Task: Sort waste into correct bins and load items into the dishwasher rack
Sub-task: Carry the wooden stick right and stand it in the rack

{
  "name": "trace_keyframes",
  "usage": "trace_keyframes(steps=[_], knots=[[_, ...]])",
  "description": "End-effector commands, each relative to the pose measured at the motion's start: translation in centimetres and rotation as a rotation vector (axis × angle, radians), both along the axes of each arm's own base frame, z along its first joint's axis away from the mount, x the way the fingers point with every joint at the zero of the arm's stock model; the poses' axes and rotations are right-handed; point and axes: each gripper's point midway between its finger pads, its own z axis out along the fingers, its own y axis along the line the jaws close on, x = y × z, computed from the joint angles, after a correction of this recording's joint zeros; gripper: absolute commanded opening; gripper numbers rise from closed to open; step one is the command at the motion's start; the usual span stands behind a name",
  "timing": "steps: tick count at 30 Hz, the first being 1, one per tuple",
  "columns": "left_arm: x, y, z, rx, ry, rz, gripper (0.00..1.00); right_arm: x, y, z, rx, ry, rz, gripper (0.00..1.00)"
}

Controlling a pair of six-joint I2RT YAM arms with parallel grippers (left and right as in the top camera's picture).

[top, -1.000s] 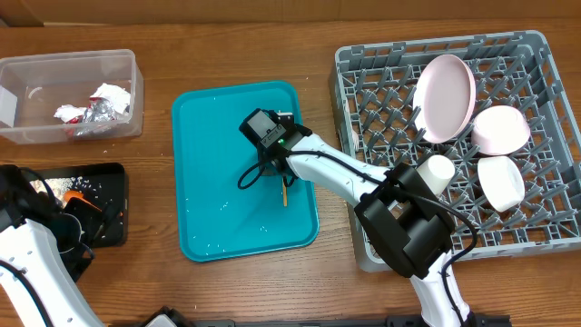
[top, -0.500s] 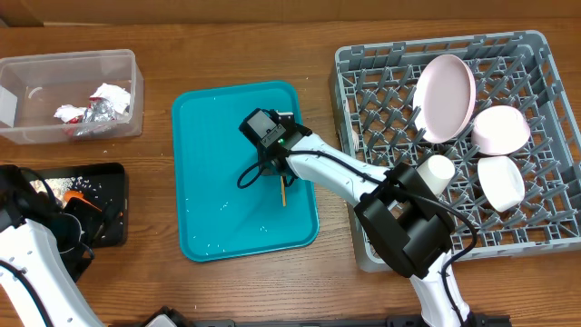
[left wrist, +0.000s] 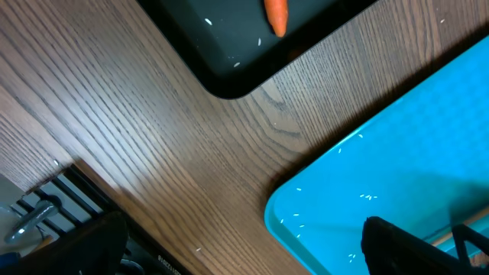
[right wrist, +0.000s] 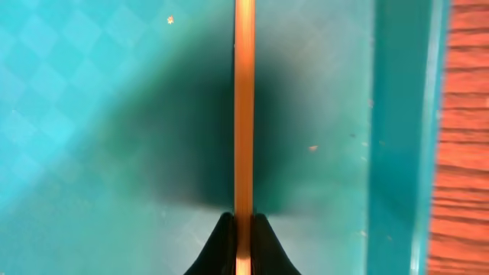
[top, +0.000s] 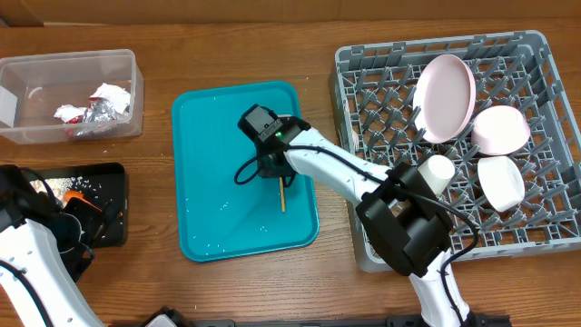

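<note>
Pinching a thin wooden stick, the right gripper (right wrist: pixel 244 229) is seen shut tight over the teal tray (top: pixel 209 136), towards that tray's right rim. The left gripper (left wrist: pixel 244 225) is held wide, nothing between its jaws, just off a corner of the teal tray. The black tray (left wrist: pixel 229 69), left of the teal tray, is seen with the carrot (left wrist: pixel 276 15) in it.

Thin wooden stick (right wrist: pixel 244 99) (pinched) lying on teal tray (right wrist: pixel 92 114).

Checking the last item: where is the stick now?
The stick is on the teal tray's right half, overhead view, pinched by the right hand.
</note>
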Motion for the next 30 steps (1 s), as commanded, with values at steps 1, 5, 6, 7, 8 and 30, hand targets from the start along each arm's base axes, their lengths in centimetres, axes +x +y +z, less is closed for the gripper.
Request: trace_keyframes(steps=[1, 5, 6, 7, 8, 30], knots=[[0.3, 0.2, 0.9, 0.014, -0.035, 0.021, 1.00, 2.1, -0.3, 6.4, 0.094, -0.094, -0.039, 0.04], [0.3, 0.2, 0.9, 0.014, -0.035, 0.021, 1.00, 2.9, -2.7, 11.0, 0.123, -0.146, -0.064, 0.04], [0.3, 0.2, 0.9, 0.014, -0.035, 0.021, 1.00, 3.2, -3.4, 12.2, 0.129, -0.164, -0.063, 0.04], [0.3, 0.2, 0.9, 0.014, -0.035, 0.021, 1.00, 3.5, -4.2, 13.6, 0.138, -0.188, -0.050, 0.04], [0.3, 0.2, 0.9, 0.014, -0.035, 0.021, 1.00, 3.7, -4.7, 14.5, 0.142, -0.204, -0.034, 0.04], [0.3, 0.2, 0.9, 0.014, -0.035, 0.021, 1.00, 6.9, -18.5, 15.0, 0.172, -0.195, 0.053, 0.04]])
